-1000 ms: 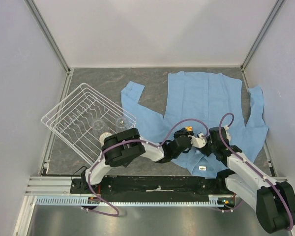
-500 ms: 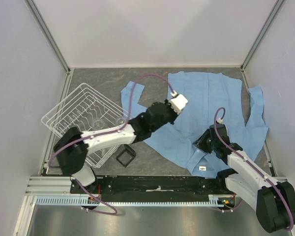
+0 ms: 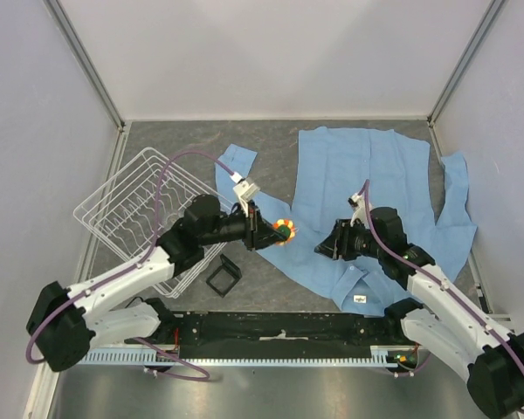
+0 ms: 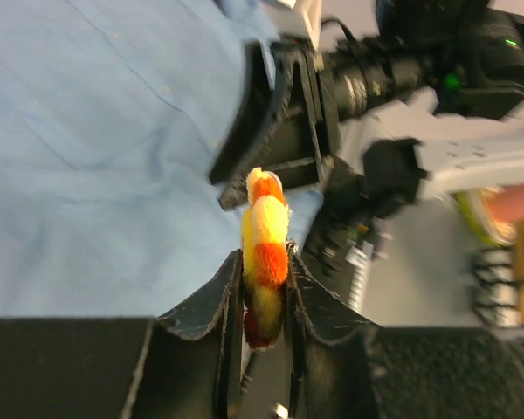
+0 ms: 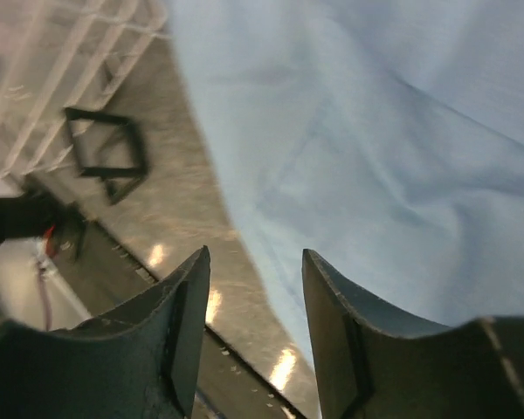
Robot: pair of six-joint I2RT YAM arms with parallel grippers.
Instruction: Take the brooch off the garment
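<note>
**Top view.** Gripping the small round flower-shaped brooch (image 3: 284, 231), orange-yellow petals round a dark green centre, in the closed jaws of the left gripper (image 3: 275, 234) at mid-frame. Holding it just at the left border of the large light blue thin-cloth shirt (image 3: 367, 175), spread over the grey mottled table (image 3: 183, 140). Risking a knock between the two wrists, being so near each other at the centre. Reaching high and long from lower left, forearm crossing the near corner of the white wire rack (image 3: 131, 201), fingers pointing right. Pointing the right gripper (image 3: 325, 249) leftward from right of centre, near the brooch but apart from it, elbow folding back toward lower right. Leaving the small black square frame (image 3: 224, 278) lying on the table below the brooch.

**Left wrist view.** Pinching the brooch (image 4: 264, 253) edge-on by its lower half only, upper petals standing clear above the fingertips. Showing no cloth caught on it, so probably free of the shirt filling the left of the frame. Risking a slip or a twist out of so shallow a hold, and a drop onto cloth or table, on any quick swing.

**Right wrist view.** Standing open, with nothing between the two dark fingers (image 5: 183, 323) at the bottom. Looking down on the shirt's edge at right, with bare table, frame and rack at upper left.
</note>
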